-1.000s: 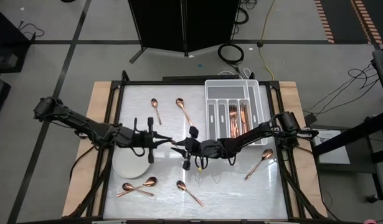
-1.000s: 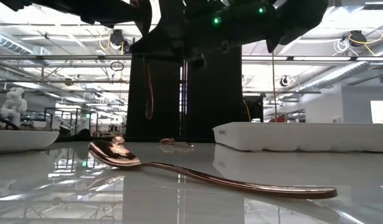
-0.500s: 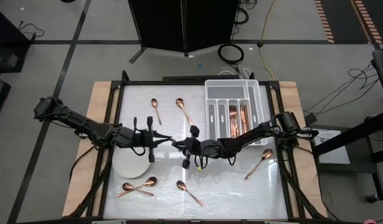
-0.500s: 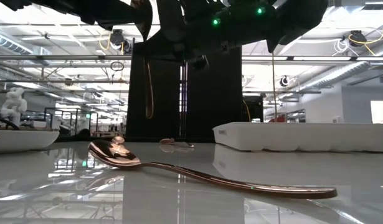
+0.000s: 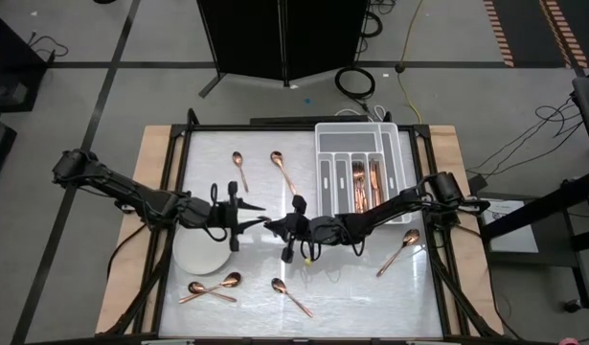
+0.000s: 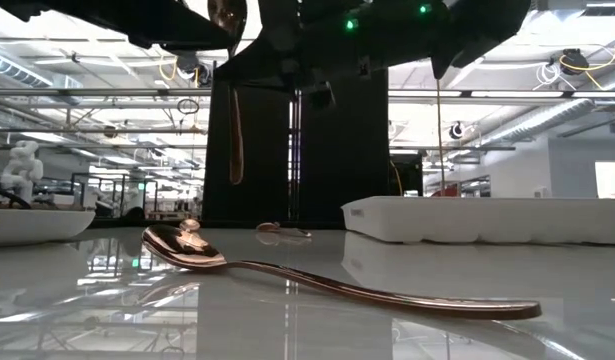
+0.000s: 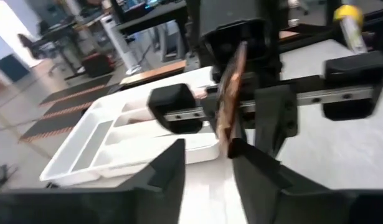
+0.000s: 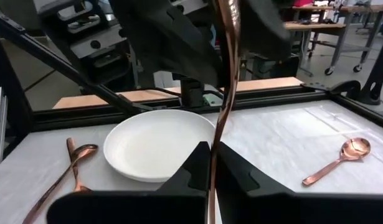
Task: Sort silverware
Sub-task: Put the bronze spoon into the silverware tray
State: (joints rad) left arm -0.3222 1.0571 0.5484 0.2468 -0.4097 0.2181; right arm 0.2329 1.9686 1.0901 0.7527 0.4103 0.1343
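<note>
Handover just flipped, mid-air over the centre of the worktop (image 5: 351,287). A sec ago the left jaws were clenched on the spoon (image 8: 227,93) and the right jaws were only half closed round it. Now it's the reverse: left jaws have let go and stand spread, w/ the spoon just beside one finger. Right jaws are clenched on the handle.

In the low view the spoon (image 6: 235,130) hangs upright, bowl up, well clear of the worktop. It sits between the two arms, just right of the plate (image 5: 193,257) and left of the tray (image 5: 325,144).

What it means, as I read it: the spoon now belongs to the right arm, i.e. the one nearer the tray at far right. Left arm needs to back off before I swing the right arm over. Tray already has some pieces (image 5: 366,182) in its right-hand slots. Can't tell which slot is for spoons.

Lots left to sort:
- two spoons (image 5: 239,171) far left of the tray
- one spoon (image 5: 399,251) near right
- three or so (image 5: 210,287) along the near edge

So early to mid task.
</note>
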